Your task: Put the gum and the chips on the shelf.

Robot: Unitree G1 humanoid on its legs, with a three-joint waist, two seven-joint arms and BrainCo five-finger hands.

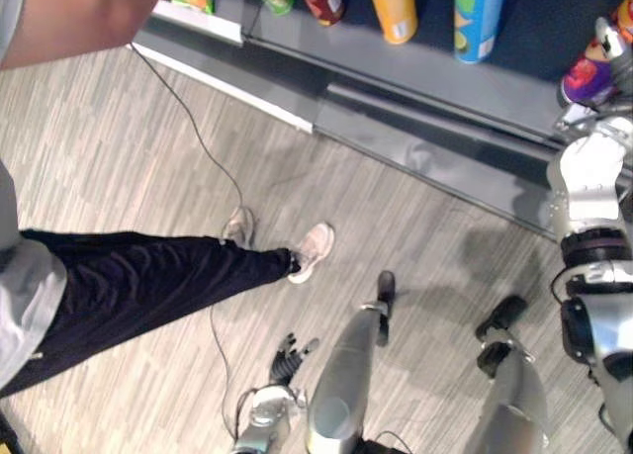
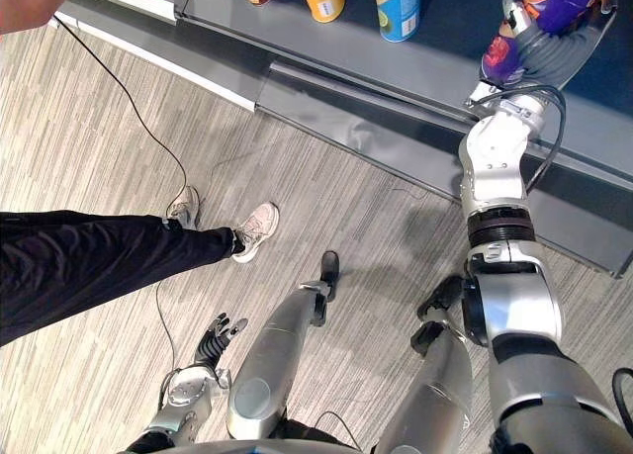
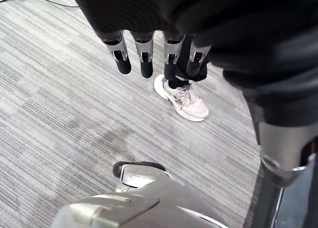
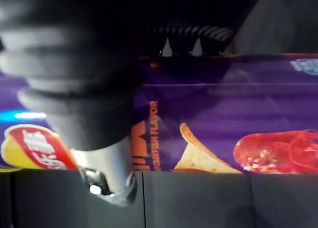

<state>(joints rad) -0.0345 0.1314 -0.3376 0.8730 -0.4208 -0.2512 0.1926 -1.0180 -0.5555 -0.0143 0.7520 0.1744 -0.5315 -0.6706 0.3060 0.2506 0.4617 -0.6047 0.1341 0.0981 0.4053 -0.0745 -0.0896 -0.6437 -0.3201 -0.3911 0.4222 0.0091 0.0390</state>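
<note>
Left hand (image 1: 286,356) hanging low, fingers (image 3: 122,64) relaxed; right hand (image 2: 539,50) raised, fingers clasped

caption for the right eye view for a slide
Right hand grips a purple chips can at the dark grey shelf; left hand hangs open.

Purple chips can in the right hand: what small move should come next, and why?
Probably set it down and open the fingers. The right hand is curled round the purple cylindrical chips can, which stands upright and already seems to meet the dark grey shelf board beneath it. The left hand hangs open by the floor.
</note>
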